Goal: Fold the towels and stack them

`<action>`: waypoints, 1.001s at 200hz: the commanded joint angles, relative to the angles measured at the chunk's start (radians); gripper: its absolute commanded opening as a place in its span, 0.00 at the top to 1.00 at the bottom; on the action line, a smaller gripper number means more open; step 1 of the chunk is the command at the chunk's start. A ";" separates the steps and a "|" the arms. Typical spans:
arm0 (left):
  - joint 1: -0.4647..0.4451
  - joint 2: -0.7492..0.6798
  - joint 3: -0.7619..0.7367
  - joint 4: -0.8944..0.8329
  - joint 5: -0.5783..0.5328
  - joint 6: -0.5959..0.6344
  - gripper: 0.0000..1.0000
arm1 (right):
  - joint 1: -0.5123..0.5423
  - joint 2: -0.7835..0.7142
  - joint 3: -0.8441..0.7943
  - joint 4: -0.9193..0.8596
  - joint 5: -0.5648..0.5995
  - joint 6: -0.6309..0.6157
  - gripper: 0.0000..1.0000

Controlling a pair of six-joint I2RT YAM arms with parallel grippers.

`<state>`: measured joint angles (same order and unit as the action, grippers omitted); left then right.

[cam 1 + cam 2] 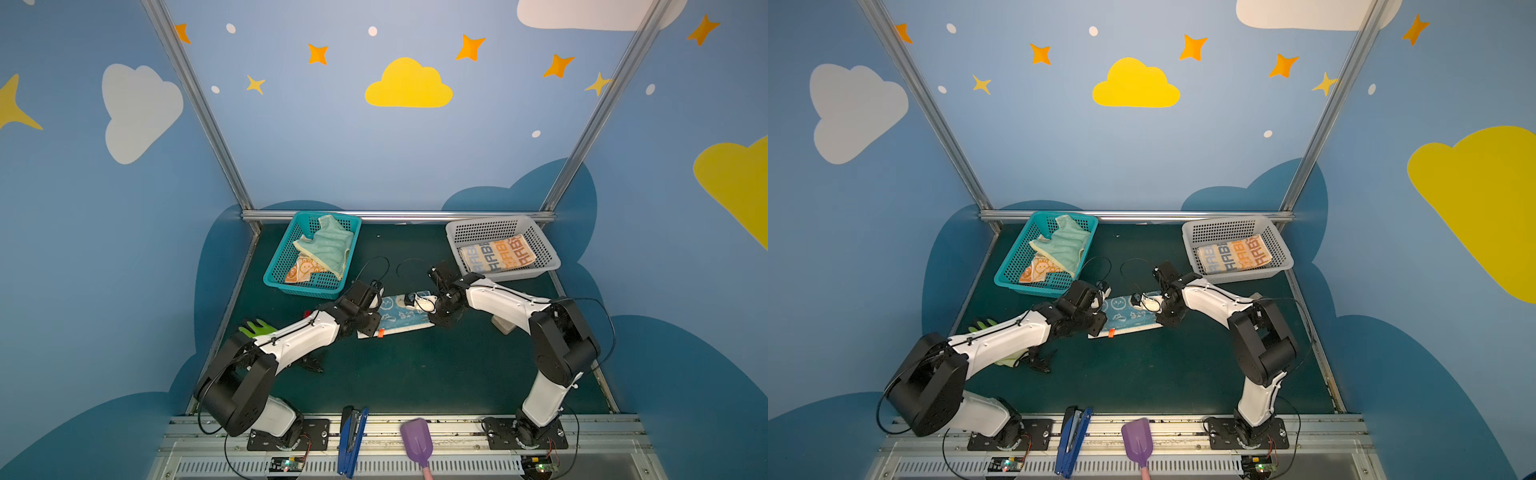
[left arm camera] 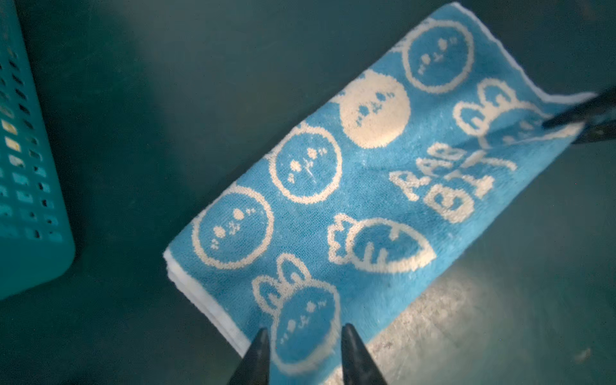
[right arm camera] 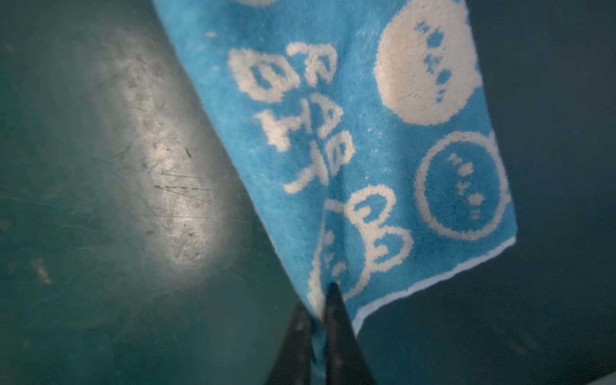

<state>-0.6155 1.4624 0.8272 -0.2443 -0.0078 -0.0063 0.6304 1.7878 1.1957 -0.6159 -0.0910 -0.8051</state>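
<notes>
Though half-hidden by arms (image 1: 307, 332), blue towel (image 1: 401, 319): L claw (image 2: 305, 328) parted, R claw (image 3: 318, 300) prob. pinching edge.

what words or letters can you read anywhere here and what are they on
"RAB" over "BIT": white letters on the blue towel, clear in both wrist views.
"RABB", it seems, repeated in rows: on the orange and grey towel in the white basket.
Orange rabbit towel: any print too small to read. Nothing else legible.

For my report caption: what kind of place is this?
Probably a robot test booth, styled like a nursery: two white-and-black robot arms bolted to a metal rail, blue walls painted with clouds and stars.
</notes>
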 commanded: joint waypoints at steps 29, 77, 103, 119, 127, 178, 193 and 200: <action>-0.026 -0.149 -0.067 -0.041 -0.038 -0.086 0.43 | 0.000 -0.054 -0.015 -0.062 -0.044 0.093 0.72; -0.026 -0.232 -0.055 -0.039 -0.044 -0.149 0.35 | -0.118 -0.110 0.086 -0.047 -0.090 0.551 0.68; -0.026 -0.192 -0.024 -0.041 -0.033 -0.174 0.35 | -0.233 -0.058 0.135 -0.084 -0.334 0.780 0.65; -0.026 -0.152 -0.018 -0.025 -0.013 -0.185 0.35 | -0.275 -0.014 0.135 -0.085 -0.425 0.863 0.65; -0.025 -0.127 -0.015 -0.018 -0.005 -0.194 0.35 | -0.288 0.007 0.130 -0.081 -0.457 0.888 0.65; -0.026 -0.011 -0.037 0.009 -0.025 -0.278 0.35 | -0.282 0.050 0.061 -0.020 -0.449 0.954 0.62; -0.024 0.017 -0.056 0.032 -0.042 -0.295 0.33 | -0.272 0.048 0.045 -0.001 -0.416 0.975 0.58; -0.023 0.030 -0.061 0.040 -0.049 -0.303 0.32 | -0.267 0.051 0.041 0.004 -0.394 0.982 0.56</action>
<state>-0.6411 1.4590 0.7891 -0.2409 -0.0322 -0.2588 0.3470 1.8416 1.2522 -0.6464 -0.5030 0.1162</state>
